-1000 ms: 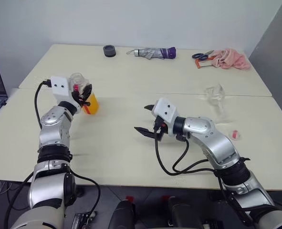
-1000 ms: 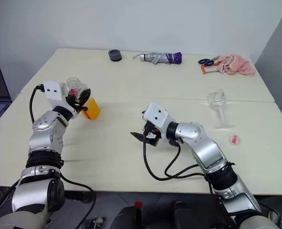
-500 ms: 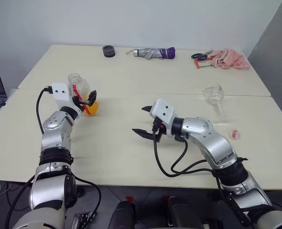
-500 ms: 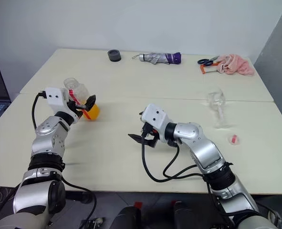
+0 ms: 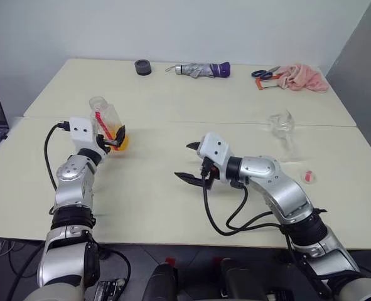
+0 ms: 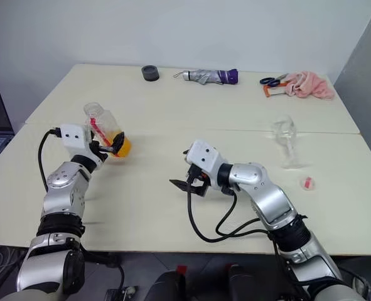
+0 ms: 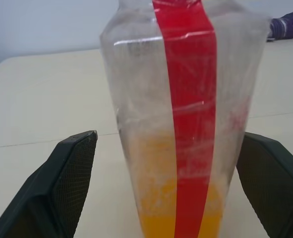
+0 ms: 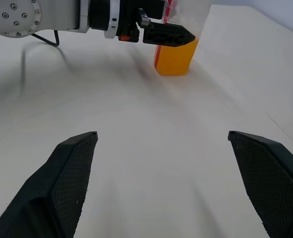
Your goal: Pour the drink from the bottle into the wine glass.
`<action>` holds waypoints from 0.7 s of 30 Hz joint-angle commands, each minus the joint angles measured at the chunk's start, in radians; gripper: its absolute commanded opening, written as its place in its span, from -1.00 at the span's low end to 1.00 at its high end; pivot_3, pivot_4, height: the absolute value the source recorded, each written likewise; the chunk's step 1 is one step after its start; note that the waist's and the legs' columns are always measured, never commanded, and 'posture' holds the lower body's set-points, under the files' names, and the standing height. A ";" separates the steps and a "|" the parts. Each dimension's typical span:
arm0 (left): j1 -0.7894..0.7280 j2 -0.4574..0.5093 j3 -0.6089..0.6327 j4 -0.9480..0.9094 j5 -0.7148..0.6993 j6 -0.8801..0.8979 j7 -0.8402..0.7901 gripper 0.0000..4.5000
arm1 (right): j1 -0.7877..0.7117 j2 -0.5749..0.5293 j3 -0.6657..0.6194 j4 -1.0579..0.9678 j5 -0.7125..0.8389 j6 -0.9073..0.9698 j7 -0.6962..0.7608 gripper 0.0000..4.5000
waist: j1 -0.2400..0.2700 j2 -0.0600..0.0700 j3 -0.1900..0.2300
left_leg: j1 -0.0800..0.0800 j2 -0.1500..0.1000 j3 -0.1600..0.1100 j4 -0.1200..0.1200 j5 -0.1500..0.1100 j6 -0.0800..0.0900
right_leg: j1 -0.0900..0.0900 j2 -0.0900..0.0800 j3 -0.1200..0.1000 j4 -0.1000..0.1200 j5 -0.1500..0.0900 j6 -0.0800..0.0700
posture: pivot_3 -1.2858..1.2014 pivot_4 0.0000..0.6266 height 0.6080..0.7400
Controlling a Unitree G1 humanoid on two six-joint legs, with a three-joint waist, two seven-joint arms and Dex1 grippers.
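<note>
**Releasing the bottle on the bench**

Letting go is what has just changed: a second ago the left gripper (image 7: 166, 188) was clamped on the small clear plastic bottle with the red stripe (image 5: 107, 122); now its fingers stand spread on either side of it. The bottle stands at the left of the frame on the pale bench (image 5: 172, 207), orange drink (image 7: 178, 218) low inside. The right gripper (image 5: 190, 162) hangs spread mid-frame. The clear stemmed wine glass (image 6: 287, 139) at the right looks empty, so pouring likely remains undone.

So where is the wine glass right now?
In the head views, the wine glass stands upright on the table's right side, just this side of the seam between the two tabletops, with a small red-and-white cap lying in front of it.
</note>
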 commanded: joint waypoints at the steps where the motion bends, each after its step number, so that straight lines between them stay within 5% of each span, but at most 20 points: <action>1: 0.044 -0.003 0.010 -0.080 0.008 -0.020 0.026 0.99 | 0.010 -0.006 -0.009 -0.055 -0.003 -0.004 -0.003 1.00 | 0.000 0.000 0.000 | 0.000 0.000 0.000 0.000 0.000 0.000 | 0.000 0.000 0.000 0.000 0.000 0.000 | 0.03 -0.52 1.00; 12: 0.293 -0.017 0.012 -0.410 -0.020 0.077 0.032 0.99 | 0.121 -0.061 -0.069 -0.184 0.025 0.060 -0.035 1.00 | 0.000 0.000 0.000 | 0.000 0.002 -0.001 0.000 0.000 0.000 | 0.000 -0.001 0.000 0.000 0.000 0.000 | 0.03 -0.52 1.00; 21: 0.477 -0.019 -0.090 -0.696 -0.087 0.162 -0.139 0.99 | 0.172 -0.082 -0.383 -0.308 0.185 0.277 -0.133 1.00 | 0.001 0.000 0.000 | 0.001 0.001 -0.001 -0.001 0.000 0.000 | 0.002 -0.001 0.000 -0.001 0.000 0.000 | 0.03 -0.52 1.00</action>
